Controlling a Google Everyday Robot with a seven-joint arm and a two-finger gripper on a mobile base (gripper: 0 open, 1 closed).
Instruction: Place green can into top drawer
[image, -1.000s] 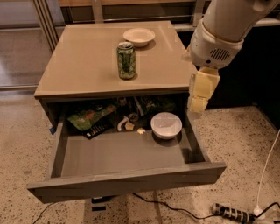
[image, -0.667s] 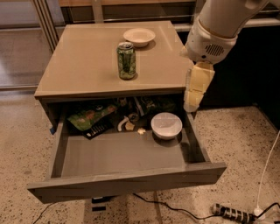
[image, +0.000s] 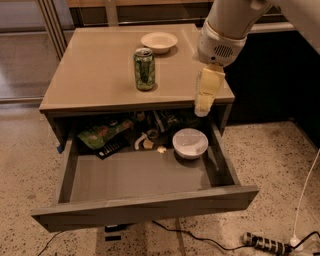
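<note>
The gripper (image: 202, 107), pale yellow and blocky, hangs at the right front edge of the smooth tan cabinet top (image: 95, 75), above the back right corner of the pulled-out top drawer (image: 145, 204); I cannot tell whether it is open or closed. At its ten o'clock, well apart, the green can (image: 144, 69) stands upright with bare surface all around it. At the gripper's seven o'clock the drawer's flat grey floor is free toward the front, while a round white bowl (image: 190, 143), a crumpled green bag (image: 102, 133) and small clutter crowd its back edge.
</note>
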